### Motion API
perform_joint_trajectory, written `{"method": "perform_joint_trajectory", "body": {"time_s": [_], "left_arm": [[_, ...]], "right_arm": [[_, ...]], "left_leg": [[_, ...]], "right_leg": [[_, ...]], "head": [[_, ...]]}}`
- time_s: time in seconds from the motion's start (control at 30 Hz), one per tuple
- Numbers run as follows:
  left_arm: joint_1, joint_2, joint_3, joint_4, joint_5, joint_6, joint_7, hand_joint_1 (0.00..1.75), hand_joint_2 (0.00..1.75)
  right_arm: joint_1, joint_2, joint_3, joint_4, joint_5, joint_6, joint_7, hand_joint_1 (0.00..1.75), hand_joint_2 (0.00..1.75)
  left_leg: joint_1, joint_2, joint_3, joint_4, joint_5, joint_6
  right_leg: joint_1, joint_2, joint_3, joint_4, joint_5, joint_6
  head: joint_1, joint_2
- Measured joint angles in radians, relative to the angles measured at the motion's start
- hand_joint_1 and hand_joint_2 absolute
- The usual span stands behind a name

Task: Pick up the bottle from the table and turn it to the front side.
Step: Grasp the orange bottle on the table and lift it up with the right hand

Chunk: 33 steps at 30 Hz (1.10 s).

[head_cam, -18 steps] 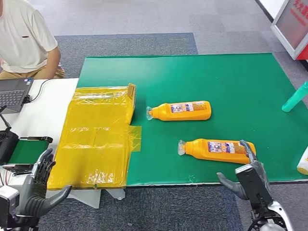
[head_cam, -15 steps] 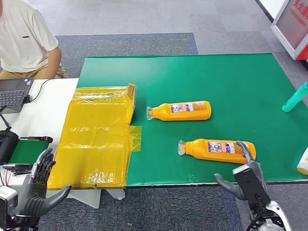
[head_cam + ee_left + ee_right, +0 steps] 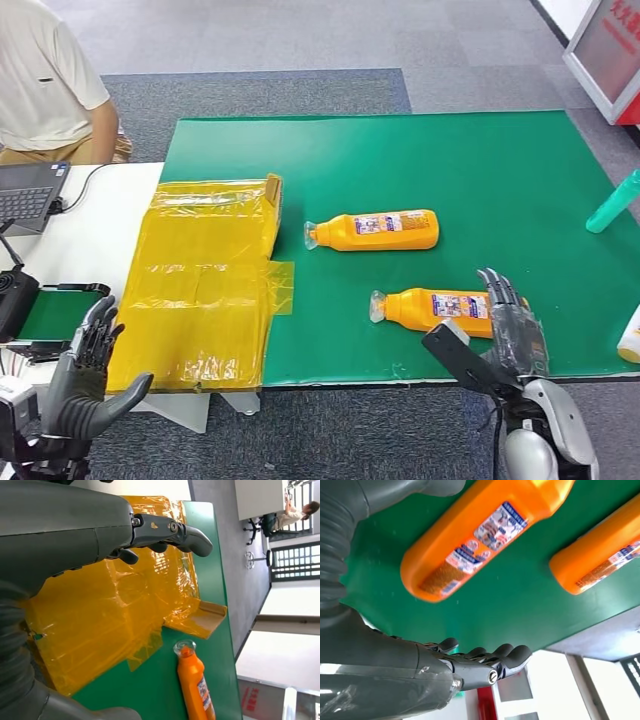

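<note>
Two orange bottles lie on their sides on the green mat (image 3: 453,160), caps pointing left. The near bottle (image 3: 430,308) is by the mat's front edge and the far bottle (image 3: 373,230) is at the middle. My right hand (image 3: 515,325) is open, fingers stretched out over the near bottle's base end. In the right wrist view that bottle (image 3: 478,535) lies label up, beyond my spread fingers (image 3: 486,662), and nothing is gripped. My left hand (image 3: 84,375) hangs open low at the front left, holding nothing. In the left wrist view its fingers (image 3: 166,532) reach over the yellow box (image 3: 105,615), with an orange bottle (image 3: 194,682) beyond.
A yellow film-wrapped box (image 3: 200,285) covers the mat's left end. A teal bottle (image 3: 613,203) and a white one (image 3: 630,338) lie at the right edge. A laptop (image 3: 26,192) and a seated person (image 3: 45,90) are at the far left.
My right hand has moved forward and left, so its fingers now stretch over the near bottle's base end. The left hand lifted slightly. Both bottles lie where they were.
</note>
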Motion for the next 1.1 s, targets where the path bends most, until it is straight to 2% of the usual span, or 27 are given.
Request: {"method": "perform_joint_trajectory", "body": {"time_s": [0.07, 0.17, 0.43, 0.57, 0.67, 0.83, 1.1], "left_arm": [[-0.005, 0.003, -0.009, 0.001, 0.005, 0.002, 0.001, 0.00, 1.75], [-0.011, 0.013, -0.024, 0.006, 0.012, 0.006, 0.000, 0.00, 1.75], [-0.025, 0.062, -0.063, 0.022, 0.027, 0.030, -0.013, 0.00, 1.75], [-0.027, 0.081, -0.080, 0.024, 0.041, 0.037, -0.022, 0.00, 1.75], [-0.027, 0.092, -0.090, 0.024, 0.048, 0.039, -0.025, 0.00, 1.75], [-0.030, 0.102, -0.103, 0.024, 0.049, 0.046, -0.026, 0.00, 1.75], [-0.031, 0.103, -0.113, 0.024, 0.048, 0.051, -0.026, 0.00, 1.75]], "right_arm": [[-0.023, -0.011, 0.024, 0.017, 0.046, 0.005, 0.011, 0.00, 1.75], [-0.055, -0.030, 0.052, 0.056, 0.037, 0.035, 0.008, 0.00, 1.75], [-0.119, -0.080, 0.085, 0.189, -0.148, 0.122, -0.002, 0.00, 1.75], [-0.126, -0.100, 0.085, 0.238, -0.200, 0.128, 0.009, 0.00, 1.75], [-0.137, -0.117, 0.085, 0.273, -0.184, 0.124, 0.027, 0.00, 1.75], [-0.170, -0.139, 0.085, 0.309, -0.070, 0.103, 0.063, 0.00, 1.75], [-0.189, -0.142, 0.087, 0.318, -0.012, 0.097, 0.069, 0.00, 1.75]], "left_leg": [[0.000, 0.000, 0.000, 0.000, 0.000, 0.000], [0.000, 0.000, 0.000, 0.000, 0.000, 0.000], [0.000, 0.000, 0.000, 0.000, 0.000, 0.000], [0.000, 0.000, 0.000, 0.000, 0.000, 0.000], [0.000, 0.000, 0.000, 0.000, 0.000, 0.000], [0.000, 0.000, 0.000, 0.000, 0.000, 0.000], [0.000, 0.000, 0.000, 0.000, 0.000, 0.000]], "right_leg": [[0.000, 0.000, 0.000, 0.000, 0.000, 0.000], [0.000, 0.000, 0.000, 0.000, 0.000, 0.000], [0.000, 0.000, 0.000, 0.000, 0.000, 0.000], [0.000, 0.000, 0.000, 0.000, 0.000, 0.000], [0.000, 0.000, 0.000, 0.000, 0.000, 0.000], [0.000, 0.000, 0.000, 0.000, 0.000, 0.000], [0.000, 0.000, 0.000, 0.000, 0.000, 0.000]], "head": [[0.000, 0.000], [0.000, 0.000], [0.000, 0.000], [0.000, 0.000], [0.000, 0.000], [0.000, 0.000], [0.000, 0.000]]}}
